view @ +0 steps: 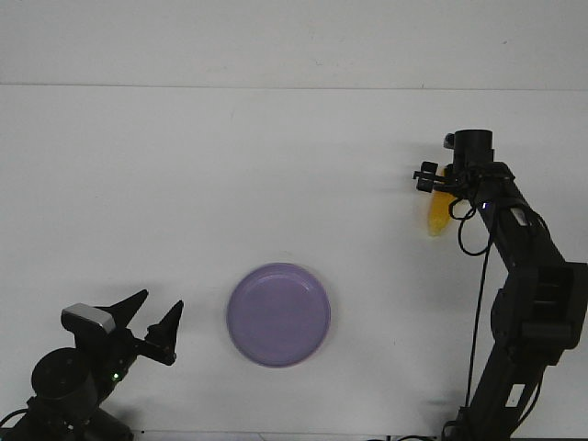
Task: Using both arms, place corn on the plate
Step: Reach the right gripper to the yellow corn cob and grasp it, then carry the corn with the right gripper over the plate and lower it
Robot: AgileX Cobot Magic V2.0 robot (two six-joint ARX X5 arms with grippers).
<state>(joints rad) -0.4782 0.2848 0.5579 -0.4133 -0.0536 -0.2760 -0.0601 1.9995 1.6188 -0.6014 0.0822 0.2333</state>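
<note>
The lavender plate (278, 314) lies empty near the front middle of the white table. The yellow corn (438, 217) is at the far right, its pointed end toward the front and its upper part hidden under my right gripper (444, 180). The right gripper sits directly over the corn; its fingers are hidden by the wrist, so I cannot tell whether they are closed on it. My left gripper (163, 298) is at the front left, open and empty, its two pointed fingers spread, well to the left of the plate.
The white table (276, 156) reaches back to a white wall. A black cable (478, 276) hangs along the right arm.
</note>
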